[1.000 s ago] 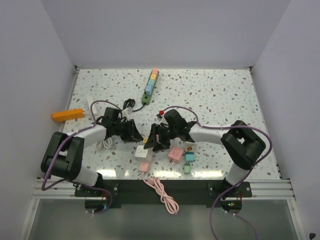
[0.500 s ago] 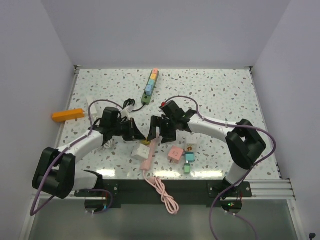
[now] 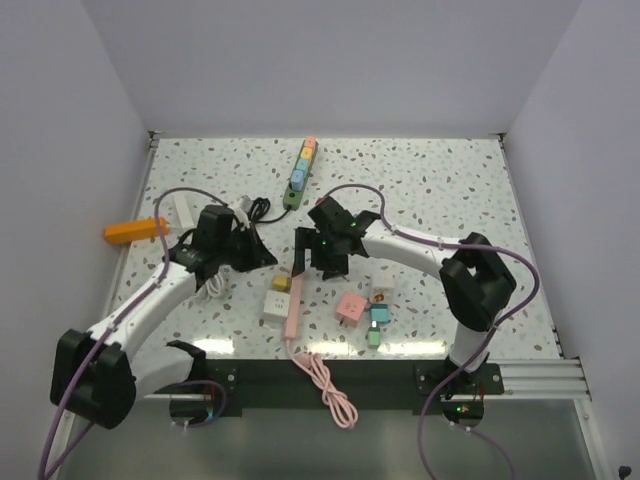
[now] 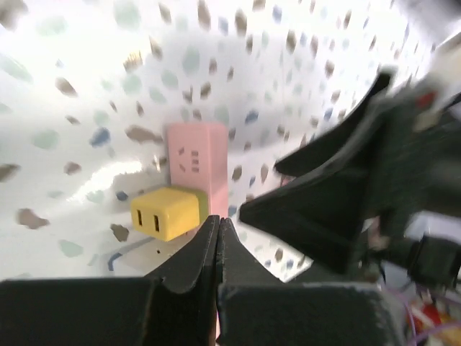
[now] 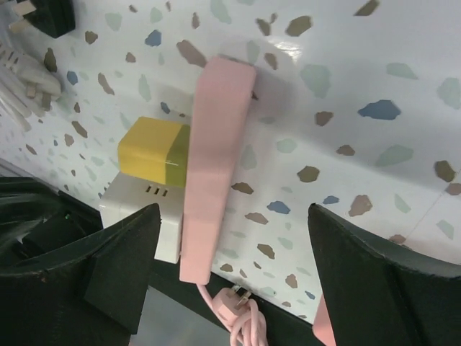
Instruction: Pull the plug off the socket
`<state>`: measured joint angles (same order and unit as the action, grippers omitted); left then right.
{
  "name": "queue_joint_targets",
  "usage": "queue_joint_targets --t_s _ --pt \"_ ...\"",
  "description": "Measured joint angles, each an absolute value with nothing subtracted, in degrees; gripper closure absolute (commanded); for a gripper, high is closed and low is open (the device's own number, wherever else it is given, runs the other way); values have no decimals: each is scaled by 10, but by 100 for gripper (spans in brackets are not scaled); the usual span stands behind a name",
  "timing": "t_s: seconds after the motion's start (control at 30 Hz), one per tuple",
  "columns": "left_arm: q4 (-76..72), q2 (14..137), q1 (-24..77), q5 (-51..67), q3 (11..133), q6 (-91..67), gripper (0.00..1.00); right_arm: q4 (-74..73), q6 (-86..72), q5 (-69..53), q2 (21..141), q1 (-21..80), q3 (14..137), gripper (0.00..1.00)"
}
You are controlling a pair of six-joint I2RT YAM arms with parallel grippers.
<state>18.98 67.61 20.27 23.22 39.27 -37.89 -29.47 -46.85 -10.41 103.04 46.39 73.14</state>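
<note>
A pink power strip [image 3: 293,292] lies on the table between my grippers, with a yellow plug [image 3: 281,284] against its left side. In the right wrist view the strip [image 5: 216,166] runs lengthwise and the yellow plug [image 5: 153,151] sits flush on its side, above a white adapter [image 5: 140,209]. My right gripper [image 5: 234,216] is open above the strip's far end and touches nothing. My left gripper [image 4: 217,225] is shut and empty just short of the plug [image 4: 163,213] and the strip [image 4: 198,162]. In the top view the left gripper [image 3: 264,256] and right gripper [image 3: 312,262] flank the strip's far end.
A green strip with coloured sockets [image 3: 300,170] lies at the back. An orange block [image 3: 135,230] is at the left edge. A pink adapter [image 3: 350,308] and teal adapters [image 3: 380,314] lie right of the strip. The pink cord coils [image 3: 325,385] over the front edge. White cable [image 3: 210,286] lies under the left arm.
Both grippers have drawn back from the strip toward the far side. The strip and yellow plug, earlier between the fingers, now lie free and turned more lengthwise.
</note>
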Motion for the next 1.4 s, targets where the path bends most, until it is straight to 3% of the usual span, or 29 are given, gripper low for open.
queue_joint_targets --t_s 0.23,0.3,0.43,0.5,0.63,0.83,1.03,1.1,1.13,1.2,1.23,1.27,1.4 --pt "249 591 192 87 516 -390 100 -312 -472 -78 1077 531 784 28" --pt "259 596 190 73 515 -395 100 -315 -479 -73 1089 546 784 33" --pt "286 600 187 64 486 -404 100 -308 -502 -70 1091 559 784 52" --pt "292 600 187 63 473 -407 100 -299 -511 -73 1091 559 782 55" --pt "298 600 184 61 464 -409 100 -288 -517 -76 1090 558 778 53" --pt "299 599 177 58 462 -409 100 -289 -514 -43 1095 556 770 39" --pt "300 591 176 57 462 -409 100 -331 -505 -5 1098 555 777 42" --pt "300 591 176 57 461 -409 100 -340 -501 -5 1105 555 787 48" --pt "300 591 176 58 460 -409 100 -340 -500 -9 1111 555 792 62" --pt "297 591 176 59 456 -409 100 -326 -501 -22 1113 555 792 76" --pt "296 591 176 60 452 -409 100 -317 -502 -26 1113 555 790 92" --pt "296 592 176 63 447 -409 100 -304 -502 -37 1113 552 783 98" --pt "289 599 173 75 419 -404 100 -198 -509 -116 1086 521 703 100"
